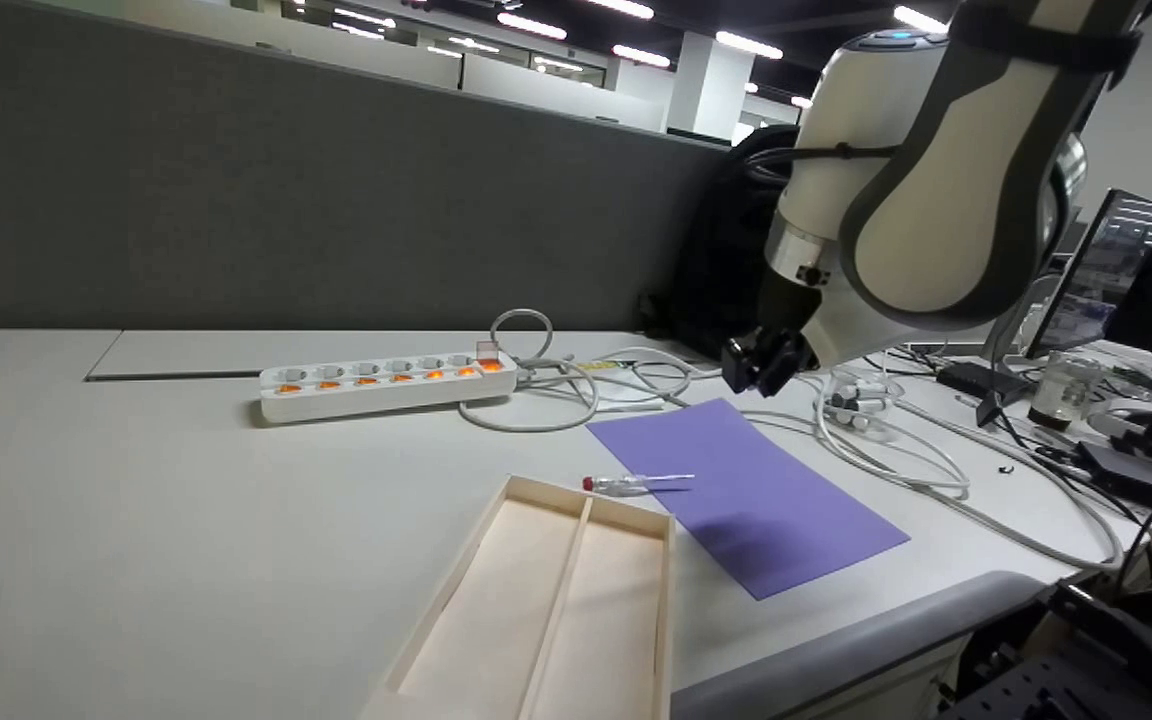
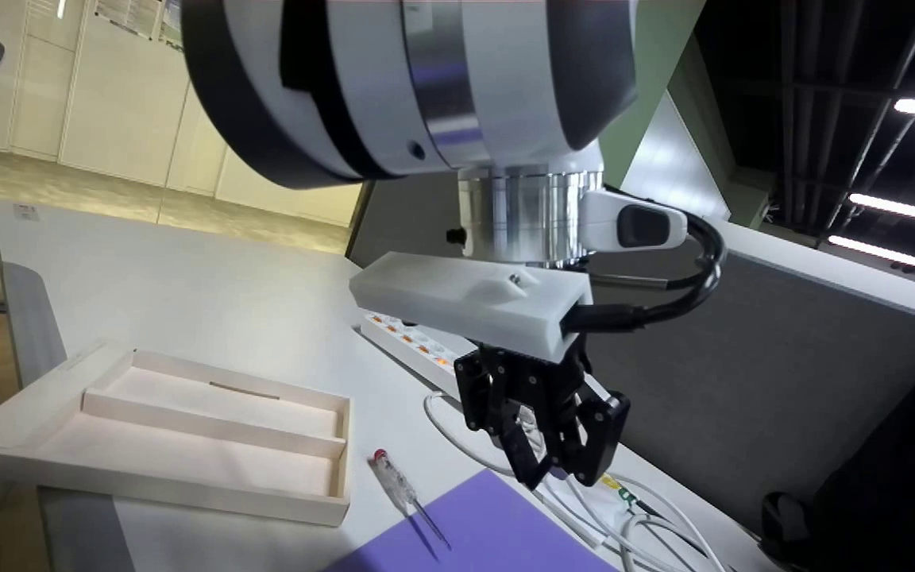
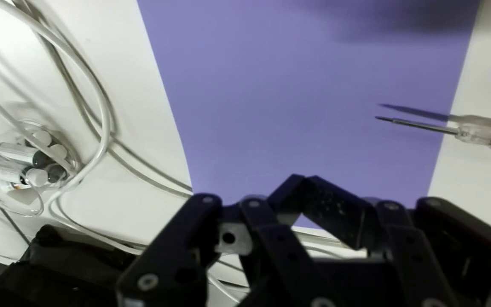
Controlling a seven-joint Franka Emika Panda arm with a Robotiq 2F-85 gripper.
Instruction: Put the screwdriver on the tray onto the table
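Clenched on nothing, the gripper [image 3: 305, 179], its job seemingly done, was best raised without brushing the screwdriver [image 1: 626, 485], which lay on the table [image 1: 236, 540] just beside the tray [image 1: 496, 590], long axis roughly parallel to the table's back edge, shaft pointing away from the tray, over the purple sheet [image 1: 746, 475].

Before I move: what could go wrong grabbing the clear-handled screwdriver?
The clear-handled screwdriver straddles an edge of the purple sheet, its shaft extending over it; a low grasp there might drag the sheet.
Its handle lies close to one end of the divided wooden tray; descending there could clip the rim.
White cables loop past the sheet's other side; a low sweep might snag them.
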